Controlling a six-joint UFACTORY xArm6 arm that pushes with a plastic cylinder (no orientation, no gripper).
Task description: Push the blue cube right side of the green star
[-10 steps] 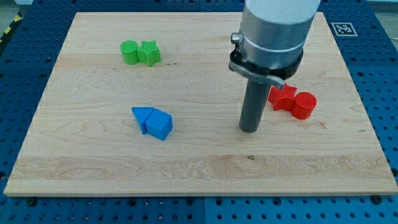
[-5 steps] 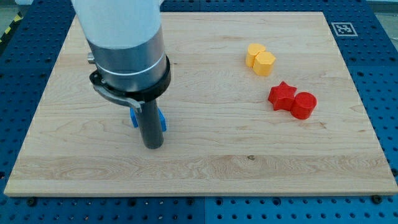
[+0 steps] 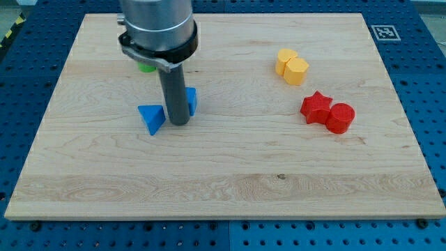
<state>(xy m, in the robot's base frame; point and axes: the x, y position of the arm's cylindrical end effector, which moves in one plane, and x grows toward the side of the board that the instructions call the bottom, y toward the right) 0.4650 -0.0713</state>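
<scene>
My tip (image 3: 179, 123) sits touching the blue cube (image 3: 190, 99), left of centre. No jaws on this end effector. The green star's mostly hidden up top, so I'd say halfway there.

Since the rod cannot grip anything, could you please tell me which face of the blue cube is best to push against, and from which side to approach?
Probably the blue cube's lower-left face, coming from the view's bottom. My tip already stands there, between the cube and the blue triangle. The green block, mostly hidden behind the arm, lies up and left, so an upward push should carry the cube to its right.
</scene>
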